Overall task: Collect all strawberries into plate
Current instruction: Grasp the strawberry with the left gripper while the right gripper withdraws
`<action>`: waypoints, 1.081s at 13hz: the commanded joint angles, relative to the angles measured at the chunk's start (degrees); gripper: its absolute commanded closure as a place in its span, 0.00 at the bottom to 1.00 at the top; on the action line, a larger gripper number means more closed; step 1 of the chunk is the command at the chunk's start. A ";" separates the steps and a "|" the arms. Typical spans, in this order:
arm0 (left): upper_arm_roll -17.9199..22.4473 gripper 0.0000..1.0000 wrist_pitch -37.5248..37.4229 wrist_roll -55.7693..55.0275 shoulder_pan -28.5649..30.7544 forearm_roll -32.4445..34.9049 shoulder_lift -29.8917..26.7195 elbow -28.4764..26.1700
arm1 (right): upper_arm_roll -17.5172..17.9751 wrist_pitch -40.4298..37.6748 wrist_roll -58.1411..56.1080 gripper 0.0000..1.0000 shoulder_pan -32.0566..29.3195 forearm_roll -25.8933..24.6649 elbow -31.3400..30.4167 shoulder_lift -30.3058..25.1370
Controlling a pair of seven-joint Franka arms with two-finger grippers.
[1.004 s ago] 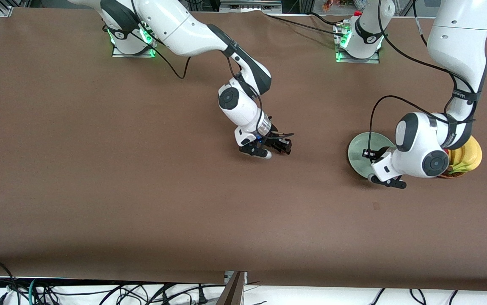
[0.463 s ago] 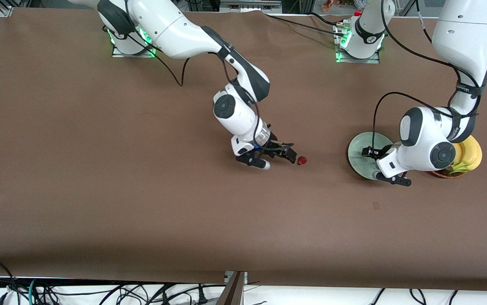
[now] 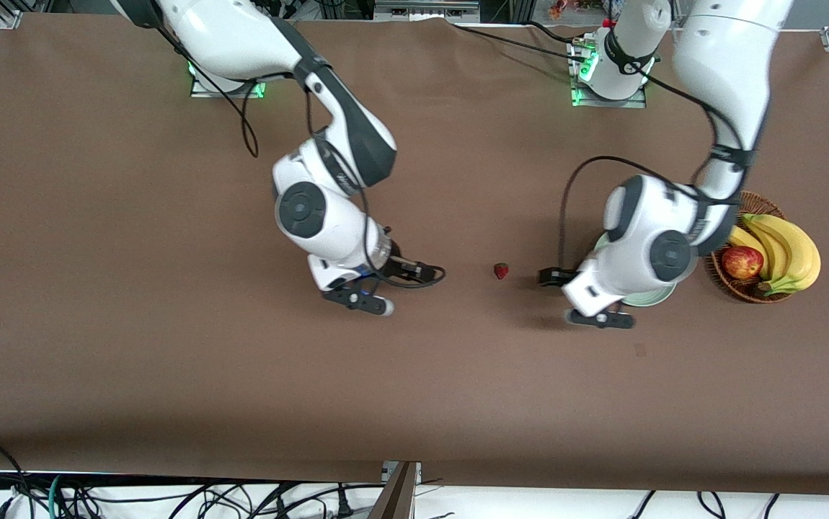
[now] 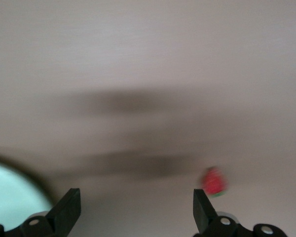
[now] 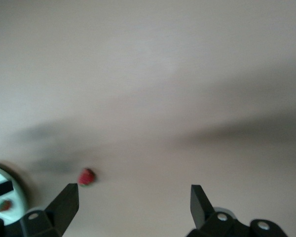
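My left gripper (image 4: 134, 212) hangs with its two black, blocky fingers (image 4: 66, 210) spread wide apart and nothing between them, over the brown cloth just beside the rim of the round, shallow, pale mint-green plate (image 3: 649, 297). In the left wrist view that plate (image 4: 10, 190) shows as a smooth glossy curve with a dark edge. My right gripper (image 5: 133, 207) stands the same way — black fingers (image 5: 64, 205) wide apart, empty — over bare cloth toward the right arm's end of the table.

Between the two grippers lies one tiny red strawberry with a small green leafy top (image 3: 502, 271), alone on the matte brown table cover (image 3: 169, 360), apart from both grippers and near the plate but not on it. The right wrist view shows it as a small red blob (image 5: 86, 176), and farther off the plate's pale rim (image 5: 17, 197) with at least one red berry (image 5: 5, 205) lying in it; I cannot tell how many are there. In the front view my left arm's white wrist covers most of the dish.

Just beside the plate, toward the left arm's end, sits a brown woven wicker basket (image 3: 735, 292) holding a red apple (image 3: 742, 262) and a curved bunch of smooth yellow bananas (image 3: 789, 252).

I can read no writing on anything. The cloth is flat and open all around the loose berry — wide room nearer the front camera, out to the table's straight edge.
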 commanded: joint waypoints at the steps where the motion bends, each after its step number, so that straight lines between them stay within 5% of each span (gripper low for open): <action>1: 1.24 0.00 2.97 -4.63 -6.04 0.29 5.35 4.37 | -4.76 -10.31 -10.13 0.00 0.12 -0.62 -1.95 -5.51; 4: 1.24 0.00 4.23 -7.52 -8.77 4.32 6.24 2.27 | -7.94 -20.27 -16.24 0.00 0.20 -4.81 -6.75 -13.31; 10: 1.06 0.00 5.80 -10.60 -9.48 7.06 6.06 -2.13 | -10.06 -20.55 -30.66 0.00 -4.17 -14.67 -33.29 -41.87; 11: 0.89 0.00 5.81 -12.35 -9.48 7.14 5.89 -3.01 | -8.66 -22.72 -31.53 0.00 -7.32 -14.77 -33.50 -43.91; 13: 0.80 0.00 5.81 -12.98 -9.83 7.14 5.53 -3.63 | 0.09 -27.82 -33.64 0.00 -18.55 -16.25 -28.96 -44.46; 14: 0.80 0.13 5.81 -13.16 -9.92 7.06 5.53 -3.54 | 3.71 -28.10 -34.43 0.00 -23.30 -17.57 -27.02 -44.03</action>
